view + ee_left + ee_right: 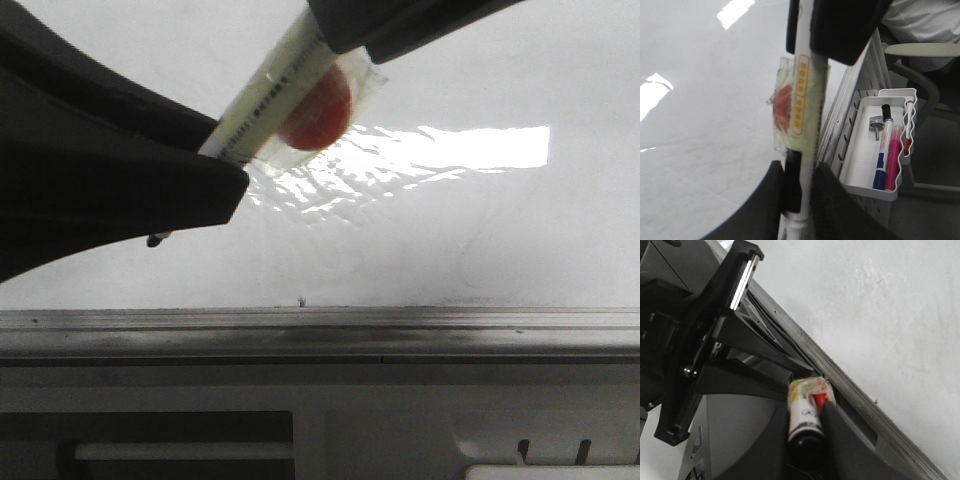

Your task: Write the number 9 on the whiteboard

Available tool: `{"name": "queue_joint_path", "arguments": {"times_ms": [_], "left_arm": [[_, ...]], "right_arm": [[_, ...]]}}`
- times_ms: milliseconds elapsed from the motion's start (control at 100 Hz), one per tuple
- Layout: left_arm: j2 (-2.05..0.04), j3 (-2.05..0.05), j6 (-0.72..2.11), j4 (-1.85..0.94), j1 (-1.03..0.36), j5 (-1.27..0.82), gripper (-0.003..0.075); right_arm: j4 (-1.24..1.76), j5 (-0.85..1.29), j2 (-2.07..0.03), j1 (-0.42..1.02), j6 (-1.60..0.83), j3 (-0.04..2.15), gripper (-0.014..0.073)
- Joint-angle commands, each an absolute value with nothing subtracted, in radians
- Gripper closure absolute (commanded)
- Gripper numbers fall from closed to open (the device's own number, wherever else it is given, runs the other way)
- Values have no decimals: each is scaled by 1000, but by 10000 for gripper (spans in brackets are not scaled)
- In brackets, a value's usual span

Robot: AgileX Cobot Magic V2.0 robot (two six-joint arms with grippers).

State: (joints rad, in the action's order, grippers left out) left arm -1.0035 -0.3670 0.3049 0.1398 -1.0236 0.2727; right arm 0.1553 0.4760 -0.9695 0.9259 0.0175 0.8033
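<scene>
The whiteboard [450, 230] fills the front view, glossy white with a bright glare patch and a grey metal ledge [400, 330] along its lower edge. No number 9 shows on it. A white marker [270, 100] wrapped in clear tape with a red sticker hangs in front of the board. My left gripper [220, 165] is shut on its lower end. My right gripper [345, 40] is shut on its upper end. In the left wrist view the marker [802, 100] runs from my left gripper [799, 175] up to the right gripper [840, 25]. In the right wrist view my right gripper [807, 420] grips the marker's black end [805, 435].
A white tray [860, 170] hangs beside the board and holds a blue marker [882, 150], a pink marker [892, 160] and a bolt. The left arm's dark body [700, 340] sits close in front of the right wrist. A small dark speck [302, 298] lies just above the ledge.
</scene>
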Motion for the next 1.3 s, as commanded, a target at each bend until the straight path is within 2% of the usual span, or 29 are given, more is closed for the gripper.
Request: {"name": "queue_joint_path", "arguments": {"times_ms": [0, 90, 160, 450, 640, 1050, 1290], "left_arm": [[-993, -400, 289, 126, -1032, 363, 597], [-993, -400, 289, 126, -1032, 363, 479], [-986, -400, 289, 116, -1032, 363, 433], [-776, -400, 289, -74, -1004, 342, 439], [-657, -400, 289, -204, -962, 333, 439], [-643, -400, 289, -204, -938, 322, 439], [-643, -400, 289, -230, -938, 322, 439]], "right_arm": [[126, 409, -962, 920, 7, 837, 670], [126, 409, -962, 920, 7, 837, 670], [126, 409, -962, 920, 7, 837, 670], [122, 415, -948, 914, 10, 837, 670], [122, 441, -949, 838, 43, 875, 670], [122, 577, -1030, 626, 45, 1053, 659], [122, 557, -1114, 560, 45, 1098, 659]]}}
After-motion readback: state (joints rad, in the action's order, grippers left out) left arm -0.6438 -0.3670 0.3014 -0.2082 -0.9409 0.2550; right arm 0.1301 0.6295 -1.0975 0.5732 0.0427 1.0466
